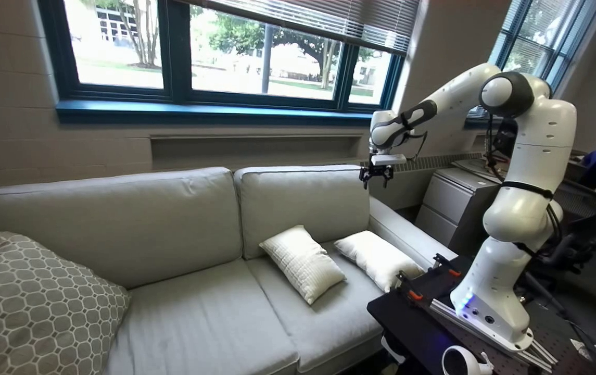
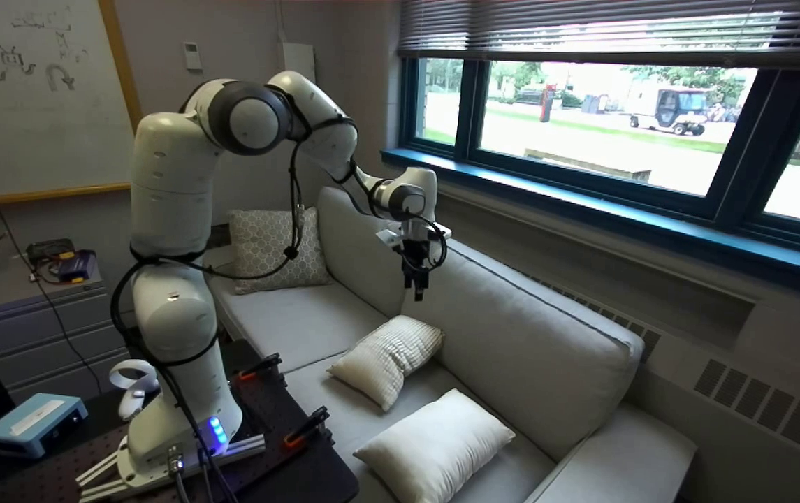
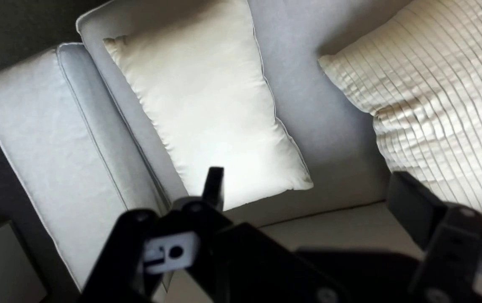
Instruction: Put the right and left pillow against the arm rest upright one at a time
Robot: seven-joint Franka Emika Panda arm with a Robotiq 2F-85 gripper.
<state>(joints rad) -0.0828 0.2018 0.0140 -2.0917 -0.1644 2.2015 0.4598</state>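
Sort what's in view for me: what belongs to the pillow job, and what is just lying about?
Part of the job:
smooth cream pillow
ribbed cream pillow
sofa arm rest
gripper, open and empty

Just lying about:
grey patterned cushion
white VR controller
blue box

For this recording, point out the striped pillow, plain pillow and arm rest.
Striped pillow [image 2: 389, 360]: in an exterior view, on its striped face.
Plain pillow [image 3: 209, 105]: wrist view, middle of its upper face.
Arm rest [image 3: 62, 155]: wrist view, on its padded top.
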